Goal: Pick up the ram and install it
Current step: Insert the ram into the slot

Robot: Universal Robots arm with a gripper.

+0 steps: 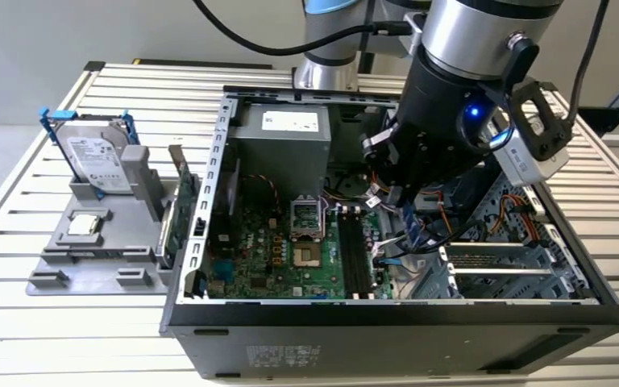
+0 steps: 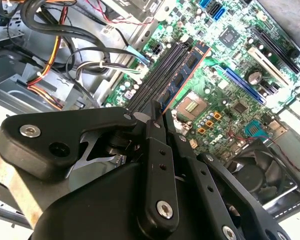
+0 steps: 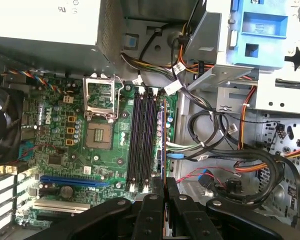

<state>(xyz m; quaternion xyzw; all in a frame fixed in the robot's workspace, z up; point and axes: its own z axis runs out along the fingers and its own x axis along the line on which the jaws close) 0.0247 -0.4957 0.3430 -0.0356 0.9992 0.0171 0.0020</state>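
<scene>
Black pincer (image 2: 157,112) fingers, clenched on the ram (image 2: 182,75), fill the foreground in both wrist views. That bluish stick hangs on edge well above the motherboard's (image 3: 65,145) black slots (image 3: 140,140), toward three o'clock of the processor socket (image 3: 100,135).

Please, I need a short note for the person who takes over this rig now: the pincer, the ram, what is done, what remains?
Pincer: shut on the ram, inside the open computer case.
Ram: held lengthwise along the black slots of the motherboard, well above them.
Done: the ram is picked up and is held above the slots.
Left: the install. The ram is not in a slot yet, and the pincer has not let go.
</scene>
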